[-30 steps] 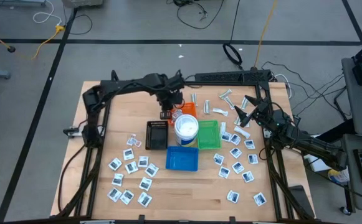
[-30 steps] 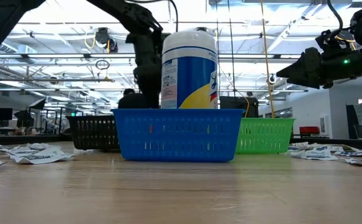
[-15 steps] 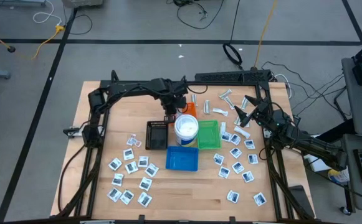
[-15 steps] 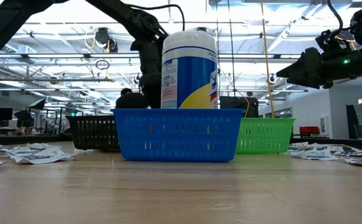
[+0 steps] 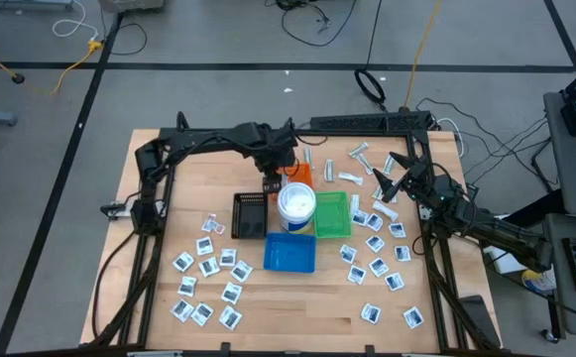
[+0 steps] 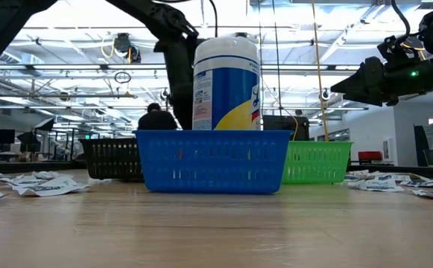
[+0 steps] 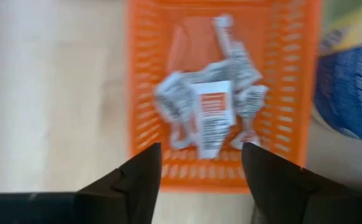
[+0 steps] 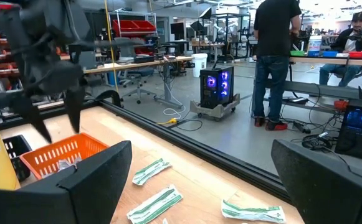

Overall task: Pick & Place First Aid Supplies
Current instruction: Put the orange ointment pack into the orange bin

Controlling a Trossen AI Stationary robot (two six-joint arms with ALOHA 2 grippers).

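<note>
My left gripper hangs open over the orange tray, fingers pointing down. In the left wrist view its fingers stand apart above the tray's near rim. A small heap of white packets, one with a red mark, lies on the tray's floor. Many more white square packets lie flat on the table at the near left and right. Narrow wrapped strips lie at the far side. My right gripper waits open at the right, held level above the table.
A white tub with a blue band stands right beside the orange tray, among a black tray, a green tray and a blue tray. In the low view the tub hides my left gripper's fingers.
My left wrist has rolled a little while staying over the orange tray. My right arm has kept still.
</note>
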